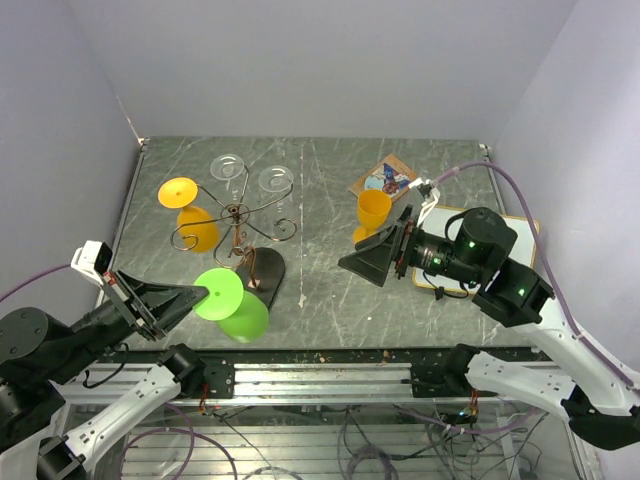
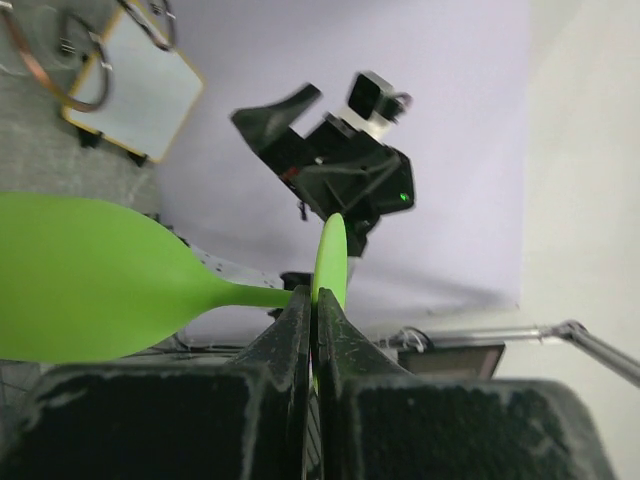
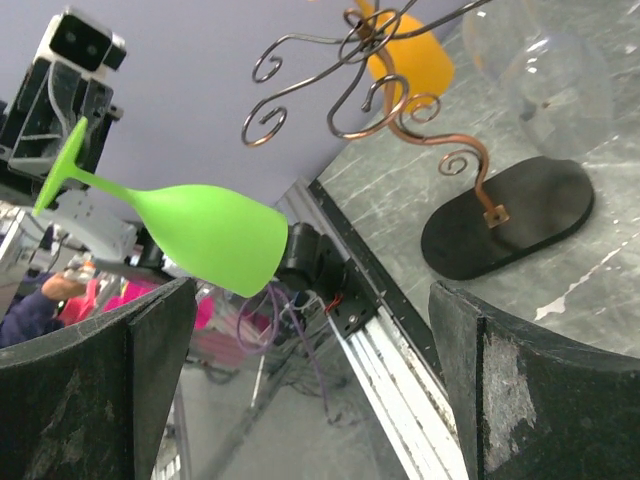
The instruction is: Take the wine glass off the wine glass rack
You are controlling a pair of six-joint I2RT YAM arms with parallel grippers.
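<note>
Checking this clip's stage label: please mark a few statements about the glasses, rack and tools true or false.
1. The left tool grips the bright green plastic wine glass by its foot. True.
2. That green glass hangs on the copper-brown wire wine glass rack. False: it is held clear of the rack.
3. The right tool is shut on a glass. False: it is open and empty.
4. An orange plastic wine glass hangs on the rack. True.
</note>
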